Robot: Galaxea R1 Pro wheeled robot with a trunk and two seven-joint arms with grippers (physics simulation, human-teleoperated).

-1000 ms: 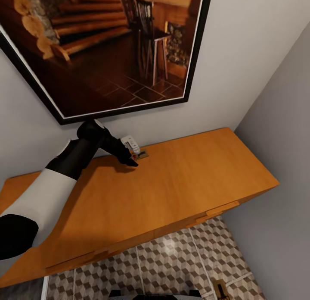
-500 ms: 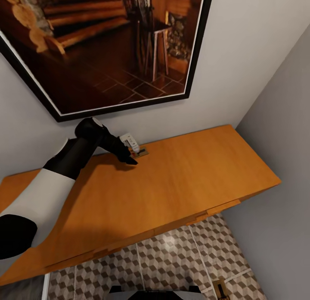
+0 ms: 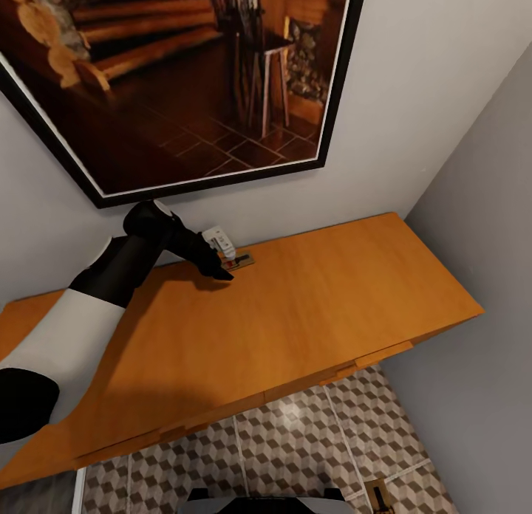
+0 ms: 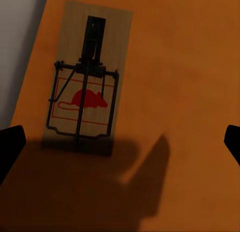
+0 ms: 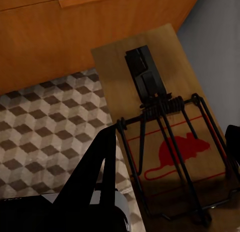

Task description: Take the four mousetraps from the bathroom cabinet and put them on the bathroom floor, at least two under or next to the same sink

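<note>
**Left gripper over mousetrap on cabinet top; second mousetrap in right gripper's view**

Item 1. Left gripper (image 3: 222, 266): black, on a black-and-white arm reaching across the cabinet (image 3: 310, 314) toward the wall. In the left wrist view, its 2 fingertips (image 4: 10, 147) appear as dark shapes at opposite edges, spread wide apart with bare orange wood between them. It has hold of nothing.

Item 2. Mousetrap (image 4: 85, 79): flat tan wooden rectangle with black wire frame and a red mouse print. It lies flat on the cabinet top, just ahead of the left gripper and off to one fingertip's side, close to the wall edge of the top. The gripper's shadow falls across its near end. In the head view it shows as a small tan piece (image 3: 240, 261) just beyond the fingertips.

Item 3. Second mousetrap (image 5: 165, 137): same make, seen close in the right wrist view, directly in front of the right gripper, above the cube-pattern bathroom floor (image 5: 45, 127) and beside a grey wall. A dark gripper part shows at the picture's edge; whether the right gripper is clamped on this trap cannot be told.

Item 4. Framed picture (image 3: 185, 86): large, black-framed, on the wall above the left gripper.
</note>
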